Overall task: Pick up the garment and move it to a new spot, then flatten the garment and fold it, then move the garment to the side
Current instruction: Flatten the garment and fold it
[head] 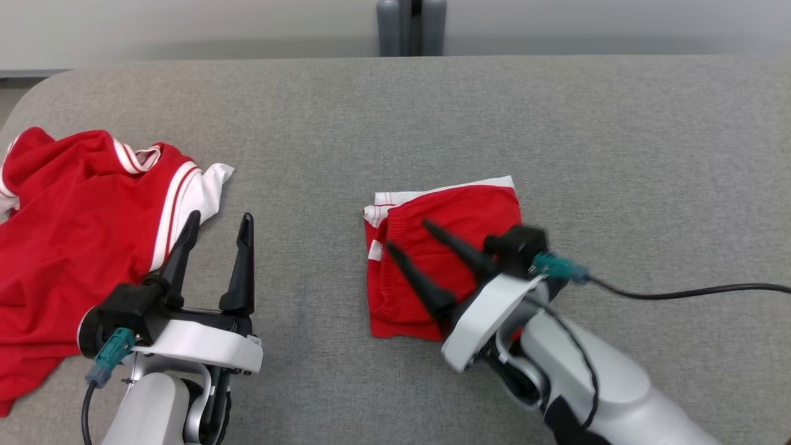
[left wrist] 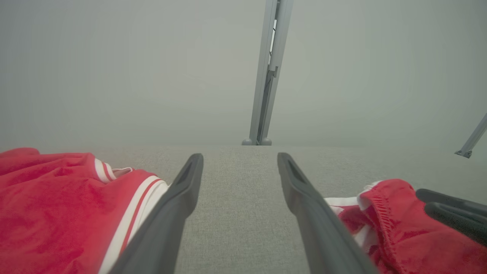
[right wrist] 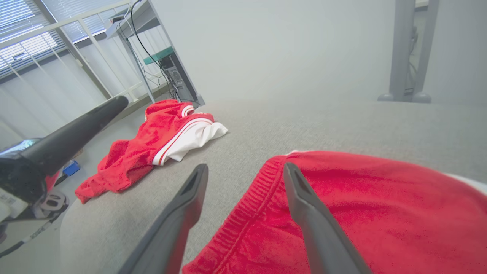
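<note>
At the far left of the head view you have a crumpled red and white jersey (head: 74,235) spread over the grey table (head: 432,111), running off the frame's left edge. Just right of it, at the lower left, your left claw (head: 220,216) stands with both fingers splayed wide and nothing between them. Its left finger overlaps the jersey's white-striped hem in that view; whether it touches the cloth you cannot tell from here. In the left wrist view bare grey cloth shows between the two fingers, with the jersey at the lower left.

Moving to the centre of the head view, the folded red shorts (head: 457,210) lie flat on the table as a neat rectangle, white trim along the upper edge, well apart from the jersey.

Your right claw (head: 408,235) comes in from the lower right over the shorts, slightly blurred, fingers parted wide and gripping nothing. In the right wrist view the ribbed waistband edge runs between the fingers: the left one is over grey table, the right one over red fabric. Contact with the cloth is unclear.

A black cable (head: 680,292) trails from that wrist to the right edge.
</note>
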